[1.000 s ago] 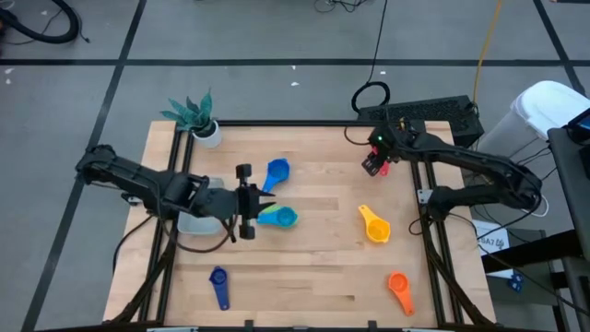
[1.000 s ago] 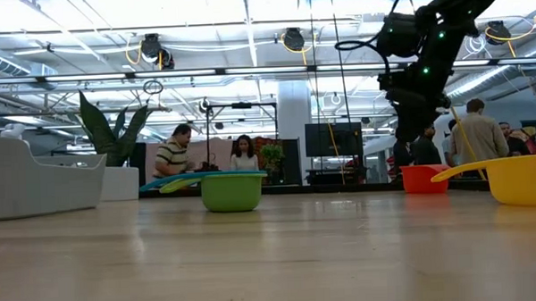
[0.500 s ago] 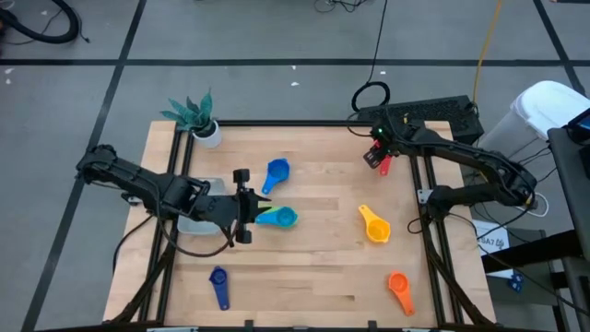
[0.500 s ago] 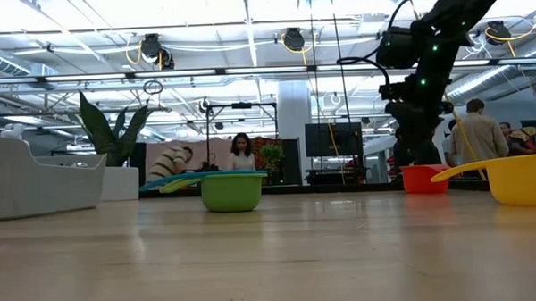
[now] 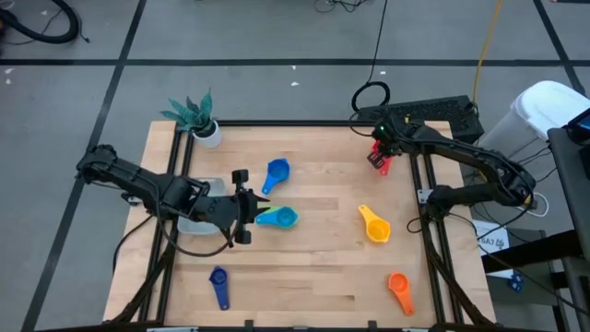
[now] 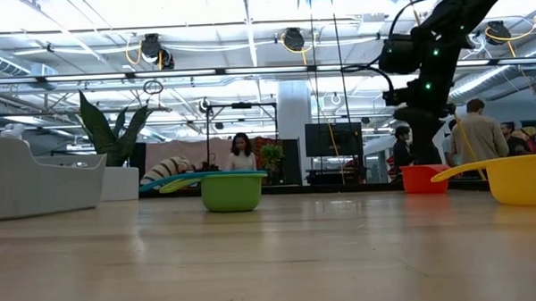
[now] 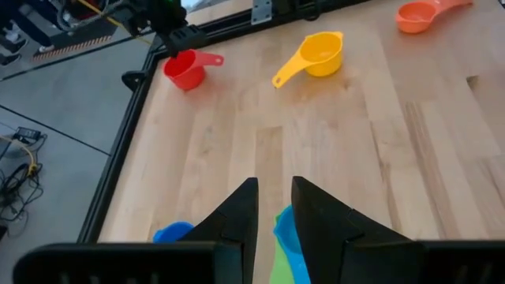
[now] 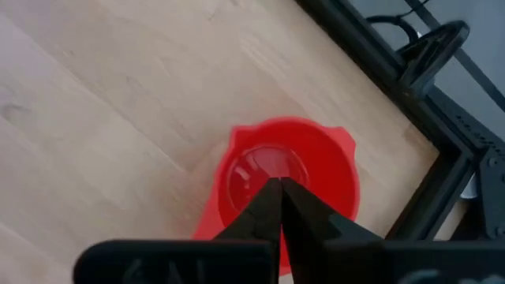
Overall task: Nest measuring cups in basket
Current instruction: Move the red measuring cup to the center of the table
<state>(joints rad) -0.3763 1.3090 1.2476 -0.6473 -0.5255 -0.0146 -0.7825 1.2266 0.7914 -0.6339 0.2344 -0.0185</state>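
Red cup (image 8: 290, 177) at the counter's (image 5: 323, 267) far right corner, right under the right hand (image 8: 278, 188), fingers together. Left hand (image 5: 241, 205) part open near nested cups (image 5: 277, 217), beside basket (image 5: 195, 221) at left.

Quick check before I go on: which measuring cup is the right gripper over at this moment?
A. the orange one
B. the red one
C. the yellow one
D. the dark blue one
B. The right gripper has its fingers shut directly over the red cup at the table's far right edge, while the yellow cup, orange cup and dark blue cup lie apart from it.
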